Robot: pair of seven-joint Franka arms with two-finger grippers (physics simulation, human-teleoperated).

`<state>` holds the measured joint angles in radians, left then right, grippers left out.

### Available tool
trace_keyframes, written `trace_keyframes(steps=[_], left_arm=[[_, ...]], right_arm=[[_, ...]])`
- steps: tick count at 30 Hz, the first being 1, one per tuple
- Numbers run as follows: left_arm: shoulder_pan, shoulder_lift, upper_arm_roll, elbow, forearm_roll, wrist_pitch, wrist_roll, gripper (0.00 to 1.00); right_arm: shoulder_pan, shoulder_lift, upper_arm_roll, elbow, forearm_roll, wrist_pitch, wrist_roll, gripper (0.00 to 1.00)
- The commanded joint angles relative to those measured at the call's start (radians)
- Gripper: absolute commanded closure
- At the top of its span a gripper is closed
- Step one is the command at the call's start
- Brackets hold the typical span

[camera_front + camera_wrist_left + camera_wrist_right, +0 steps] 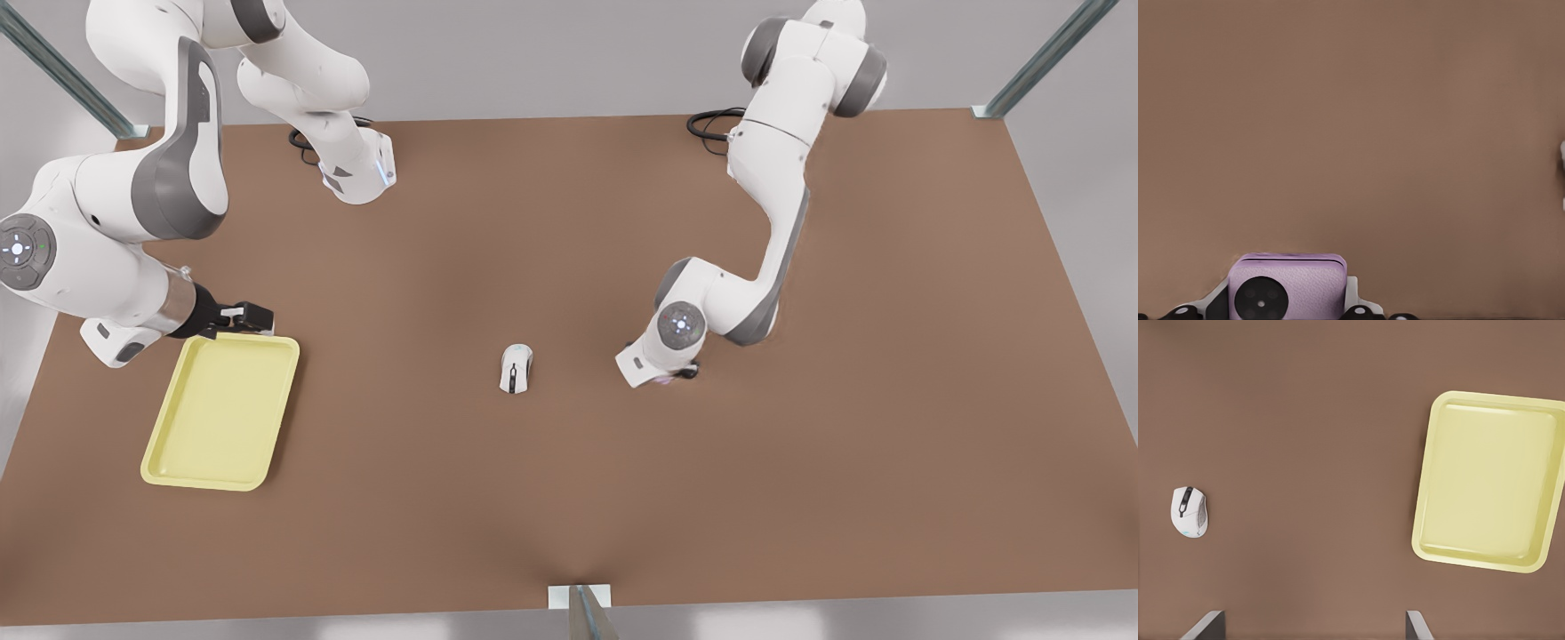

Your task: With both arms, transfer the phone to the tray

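Observation:
The pale pink phone (1287,288), with a black camera circle facing the left wrist camera, sits between the fingers (1353,297) of my left gripper (1288,310), which press on its two sides. In the front view that gripper (676,377) is raised above the table right of centre, and a sliver of pink phone (665,380) peeks out below the wrist. The pale yellow tray (222,413) lies at the front view's left. My right gripper (253,313) hovers open over its far edge. In the right wrist view the tray (1491,480) lies past the open right gripper (1311,623).
A white computer mouse (516,367) lies on the brown table between the two arms, left of the left gripper; it also appears in the right wrist view (1189,512). Black cables (711,123) coil by the arm bases at the far edge.

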<state>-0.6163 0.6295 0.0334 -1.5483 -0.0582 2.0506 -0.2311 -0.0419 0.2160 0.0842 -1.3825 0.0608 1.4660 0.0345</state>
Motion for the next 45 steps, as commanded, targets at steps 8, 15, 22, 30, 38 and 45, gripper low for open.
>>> trace_keyframes(steps=[8,15,22,30,38,45], left_arm=[[-0.099,0.165,-0.013,0.074,-0.019,0.086,-0.672,0.28],[-0.071,0.196,-0.066,0.079,-0.022,0.106,-0.617,0.28],[-0.157,0.156,-0.101,0.068,-0.037,0.083,-0.695,0.28],[-0.161,0.134,-0.101,0.01,-0.037,0.08,-0.7,0.28],[-0.14,0.134,-0.101,0.008,-0.035,0.086,-0.7,0.0],[0.119,-0.188,-0.095,0.086,-0.054,-0.472,-0.42,0.0]], right_arm=[[0.002,-0.001,0.0,0.002,0.001,-0.003,-0.001,0.0],[0.0,-0.001,0.0,0.002,0.002,-0.003,-0.001,0.0],[0.002,-0.001,0.003,0.002,0.002,-0.003,0.007,0.0],[0.002,0.0,0.003,0.002,0.002,-0.003,0.005,0.0],[0.002,0.002,0.003,0.002,0.004,-0.003,0.004,0.0],[0.0,0.002,0.003,0.002,0.004,-0.001,0.002,0.0]])
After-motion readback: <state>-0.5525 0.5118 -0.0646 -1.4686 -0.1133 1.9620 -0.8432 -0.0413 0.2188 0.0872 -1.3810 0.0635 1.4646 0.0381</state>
